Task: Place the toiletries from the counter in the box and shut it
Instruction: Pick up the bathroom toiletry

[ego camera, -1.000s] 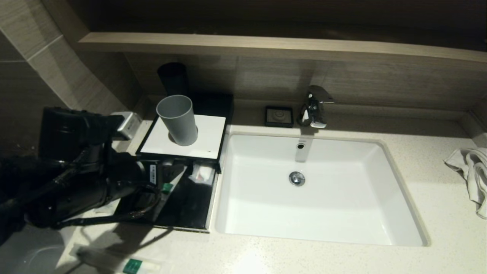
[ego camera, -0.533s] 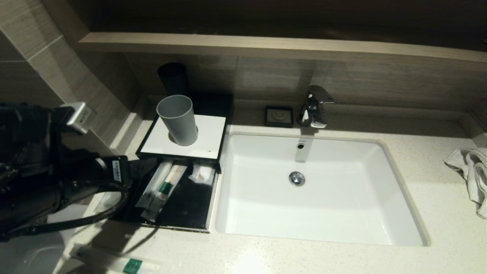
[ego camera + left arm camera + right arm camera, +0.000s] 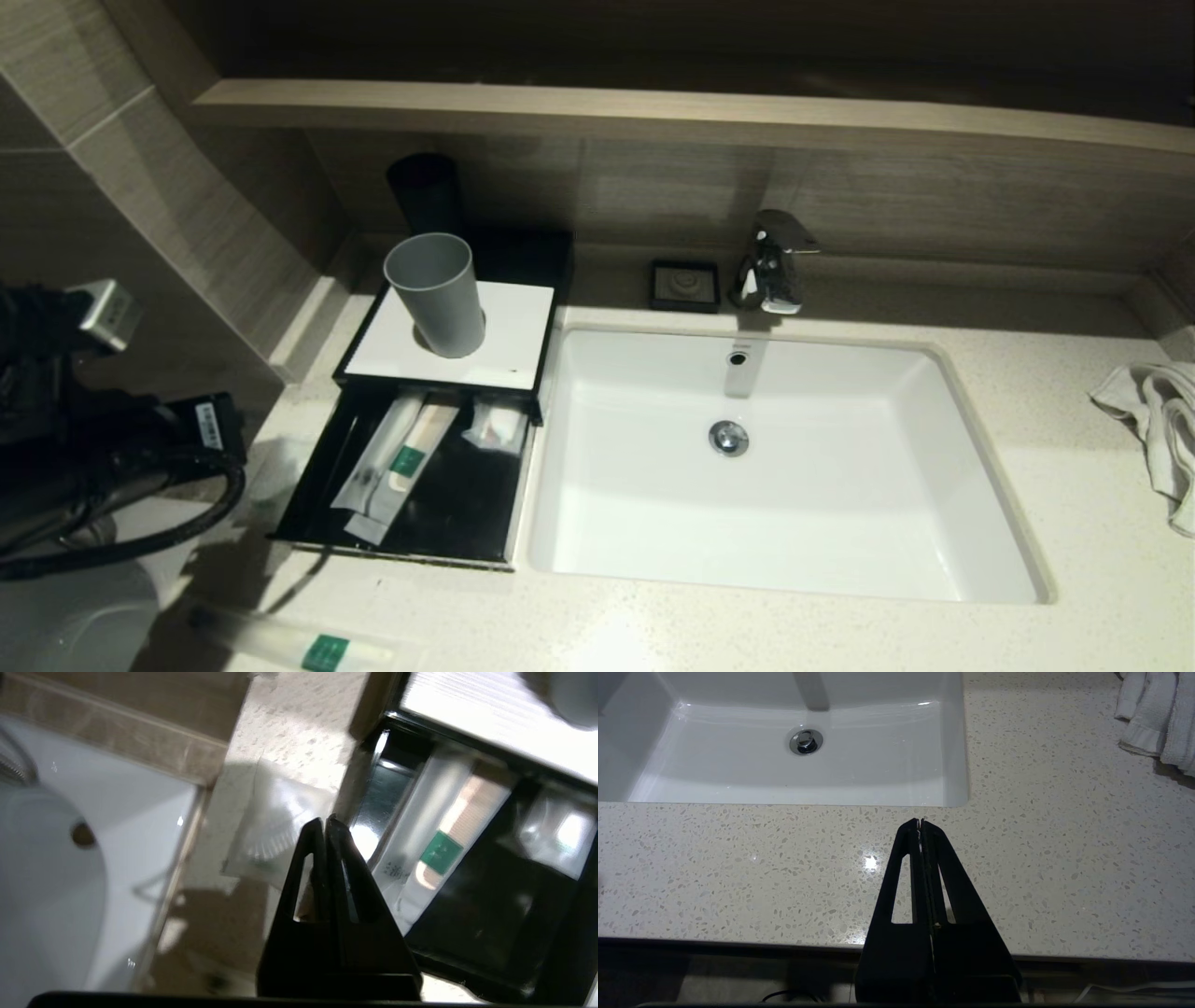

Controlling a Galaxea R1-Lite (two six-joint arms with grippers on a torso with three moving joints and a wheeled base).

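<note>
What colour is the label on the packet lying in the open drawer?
Green label, on a clear packet; clearest in the head view.

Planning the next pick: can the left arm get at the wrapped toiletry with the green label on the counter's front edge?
Probably yes. The green-labelled packet lies flat on open counter, in front of the open drawer, on the left arm's side. The left gripper is shut and empty, so it must open first.

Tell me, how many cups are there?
2: a grey cup standing on the white lid of the box, and a black cup behind it by the wall. Others may be hidden.
</note>
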